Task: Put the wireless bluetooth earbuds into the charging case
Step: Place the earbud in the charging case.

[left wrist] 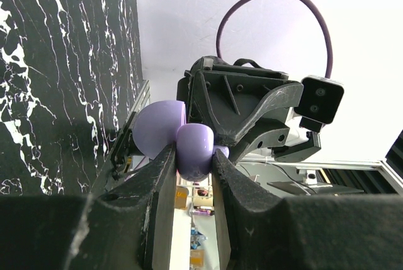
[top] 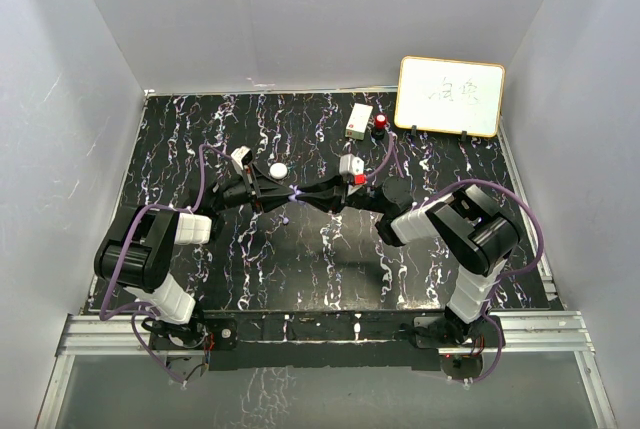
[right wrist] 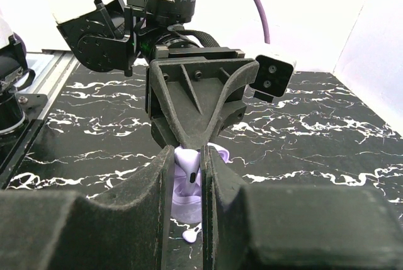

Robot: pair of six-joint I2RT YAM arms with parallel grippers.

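My left gripper point(left wrist: 194, 157) is shut on the open purple charging case point(left wrist: 194, 147), with its lid point(left wrist: 156, 128) swung to the left. My right gripper point(right wrist: 187, 157) is shut on a purple earbud point(right wrist: 189, 174) and holds it right at the case's opening point(right wrist: 186, 204). A second purple earbud point(right wrist: 192, 235) lies loose on the table below the case. In the top view both grippers meet tip to tip at mid table, left gripper point(top: 284, 194) and right gripper point(top: 312, 195); the case and held earbud show as a small purple patch between them.
A white round case point(top: 278, 170) lies just behind the left gripper. A white box point(top: 358, 119), a red knob point(top: 381, 122) and a whiteboard point(top: 450, 96) stand at the back right. White walls enclose the black marbled table point(top: 300, 259).
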